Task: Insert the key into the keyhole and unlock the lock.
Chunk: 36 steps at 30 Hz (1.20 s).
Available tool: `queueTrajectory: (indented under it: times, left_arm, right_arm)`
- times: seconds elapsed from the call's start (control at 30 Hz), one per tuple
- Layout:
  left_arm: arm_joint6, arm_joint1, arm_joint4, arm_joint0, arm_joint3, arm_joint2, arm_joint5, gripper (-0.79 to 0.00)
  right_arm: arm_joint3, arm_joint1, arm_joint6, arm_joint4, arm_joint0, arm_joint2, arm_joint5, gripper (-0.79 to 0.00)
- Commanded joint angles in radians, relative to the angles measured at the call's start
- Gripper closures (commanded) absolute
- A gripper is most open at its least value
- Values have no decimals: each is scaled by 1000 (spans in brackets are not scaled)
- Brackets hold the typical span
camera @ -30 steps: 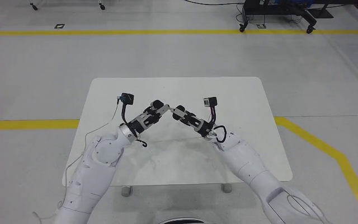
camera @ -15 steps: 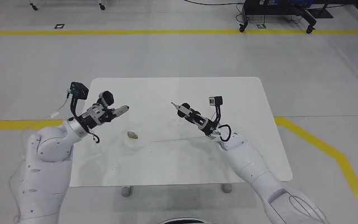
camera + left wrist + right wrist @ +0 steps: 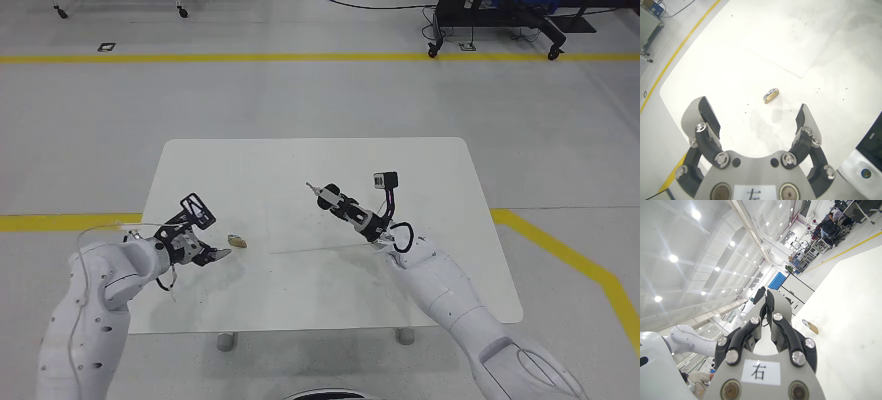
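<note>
We see the left gripper [image 3: 753,106] with its jaws spread wide and nothing between the ribbed pads [image 3: 709,113]. It hangs low over the left part of the white table [image 3: 420,160], and in the top view it [image 3: 212,255] sits just left of the padlock [image 3: 237,240] and a little nearer, close to it but apart from it. From the left wrist, the padlock [image 3: 770,95] lies ahead of the open jaws on the bare tabletop [image 3: 734,47]. It has a small brass body with a silver shackle, and it is touching neither finger. Beyond it we make out the straight edge of a thin white sheet [image 3: 791,37] lying flat on the table. The right gripper [image 3: 766,294] is closed, its two fingers drawn together to a narrow slit. The key sits between them. In the top view this gripper [image 3: 313,188] is held near the middle of the table, pointing toward the far left, well apart from the padlock and from the left gripper. Its wrist view looks upward past the fingertips, so the gripper is tilted up off the tabletop [image 3: 848,294], and the padlock [image 3: 811,326] lies on the surface off to one side of the fingers. A yellow line [image 3: 300,57] runs across the floor beyond the far edge of the table.
</note>
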State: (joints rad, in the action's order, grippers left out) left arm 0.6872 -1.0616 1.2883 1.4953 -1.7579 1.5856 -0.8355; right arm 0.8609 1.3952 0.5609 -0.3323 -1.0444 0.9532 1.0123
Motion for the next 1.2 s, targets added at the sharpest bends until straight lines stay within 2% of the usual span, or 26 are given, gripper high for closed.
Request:
queueTrajectory:
  times: [0.0,0.07,0.13,0.23,0.47,0.63,0.77,0.83,1.0,1.07,1.17]
  left_arm:
    - [-21,0,48,-4,14,-28,13,-785]
    - [-45,0,78,-14,33,-46,28,-785]
    - [-63,0,95,-23,52,-67,29,-723]
    - [-64,1,126,-32,76,-94,22,-680]
    - [-109,4,167,-56,104,-120,46,-671]
    - [-135,4,200,-84,140,-153,51,-579]
    - [-137,3,214,-106,162,-178,57,-471]
    - [-138,3,197,-111,166,-185,52,-391]
    - [-104,4,169,-126,175,-201,32,-323]
    - [-95,3,151,-132,185,-210,24,-265]
    - [-72,4,137,-136,191,-215,23,-28]
  right_arm:
    - [0,0,0,0,0,0,0,0]
    - [0,0,0,0,0,0,0,0]
    - [0,0,0,0,0,0,0,0]
    - [0,0,0,0,0,0,0,0]
    - [0,0,0,0,0,0,0,0]
    - [0,0,0,0,0,0,0,0]
    - [0,0,0,0,0,0,0,0]
    - [0,0,0,0,0,0,0,0]
    - [0,0,0,0,0,0,0,0]
    - [0,0,0,0,0,0,0,0]
    - [0,0,0,0,0,0,0,0]
